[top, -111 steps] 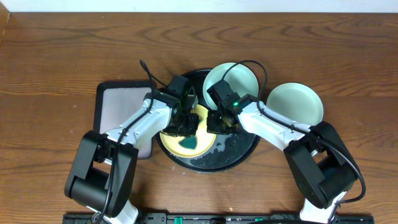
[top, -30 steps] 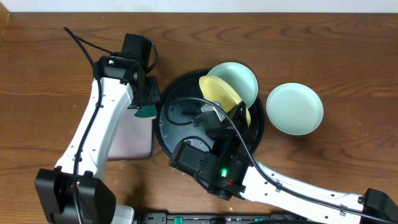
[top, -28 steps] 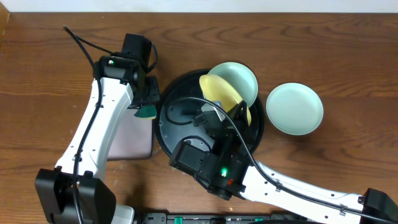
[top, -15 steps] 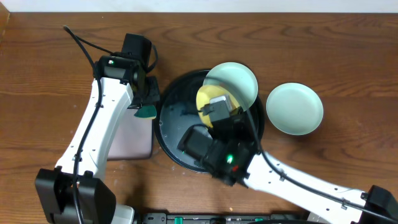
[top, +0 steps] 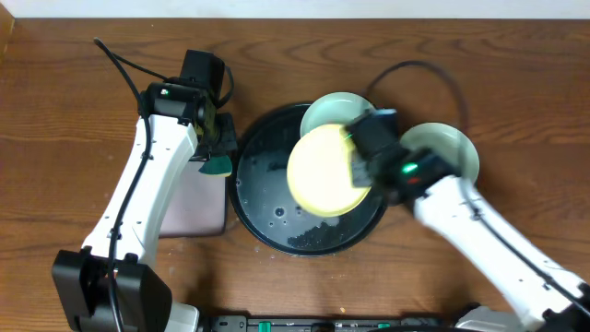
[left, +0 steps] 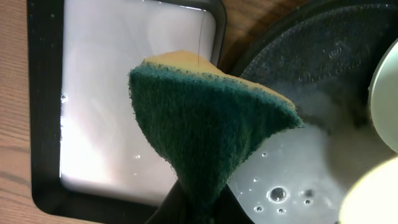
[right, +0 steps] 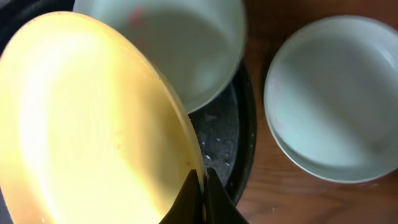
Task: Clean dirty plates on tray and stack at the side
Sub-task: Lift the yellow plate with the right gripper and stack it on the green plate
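1. The right gripper (right: pixel 200 186) has its jaws clamped on the rim of the yellow plate (top: pixel 324 173), holding it over the 2 o'clock part of the round black tray (top: pixel 267 217).
2. The first mint plate (top: pixel 327 109) rests at the tray's 1 o'clock rim, partly under the yellow plate.
3. The second mint plate (right: pixel 329 99) sits on the table (top: pixel 516 74), just beside the tray at 3 o'clock.
4. The left gripper (left: pixel 194 208) pinches a green-and-yellow sponge (left: pixel 205 130) at the tray's 10 o'clock edge, beside the rectangular tray (left: pixel 106 112).
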`<state>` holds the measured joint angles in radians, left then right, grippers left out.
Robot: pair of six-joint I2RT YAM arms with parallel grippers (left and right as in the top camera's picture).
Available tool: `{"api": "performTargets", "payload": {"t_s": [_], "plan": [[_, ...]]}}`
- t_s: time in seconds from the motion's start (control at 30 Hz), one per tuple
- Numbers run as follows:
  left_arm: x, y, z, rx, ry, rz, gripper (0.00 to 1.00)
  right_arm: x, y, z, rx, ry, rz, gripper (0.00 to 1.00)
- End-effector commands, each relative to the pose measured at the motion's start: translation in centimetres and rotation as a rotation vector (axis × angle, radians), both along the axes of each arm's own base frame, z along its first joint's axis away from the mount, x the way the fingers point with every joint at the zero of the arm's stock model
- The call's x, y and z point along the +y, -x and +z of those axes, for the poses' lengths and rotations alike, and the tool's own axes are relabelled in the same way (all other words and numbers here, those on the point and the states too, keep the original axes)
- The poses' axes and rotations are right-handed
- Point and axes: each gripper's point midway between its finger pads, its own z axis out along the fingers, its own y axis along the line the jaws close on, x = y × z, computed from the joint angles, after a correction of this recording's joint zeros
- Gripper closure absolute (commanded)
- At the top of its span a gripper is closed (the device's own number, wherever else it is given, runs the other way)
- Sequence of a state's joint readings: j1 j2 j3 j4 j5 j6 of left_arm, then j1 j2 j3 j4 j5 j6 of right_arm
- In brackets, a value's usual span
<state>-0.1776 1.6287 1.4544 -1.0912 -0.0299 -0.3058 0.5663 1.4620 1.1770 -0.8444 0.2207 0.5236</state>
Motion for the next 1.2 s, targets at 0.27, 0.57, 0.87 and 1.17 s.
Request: {"api": "performTargets", "payload": {"t_s": [0.27,0.57,0.87,1.17], "plan": [[0.4,0.1,0.1,-0.004,-0.016,-0.013,0.93,-13.4,-2.0,0.2,0.090,-0.091,-0.292,0.99],[0.4,0.1,0.1,-0.005,-0.016,-0.013,0.93,-20.4,-1.8,-3.3,0.183,-0.044,-0.465,0.99],[0.4,0.1,0.1,-0.005,-0.016,-0.013,0.93,-22.2,-1.4,-7.0,0.294,0.007,-0.514,0.99],[0.4,0.1,0.1,-0.005,-0.016,-0.013,0.93,-22.6,-2.1,-8.1,0.294,0.018,-0.517,0.64]]}}
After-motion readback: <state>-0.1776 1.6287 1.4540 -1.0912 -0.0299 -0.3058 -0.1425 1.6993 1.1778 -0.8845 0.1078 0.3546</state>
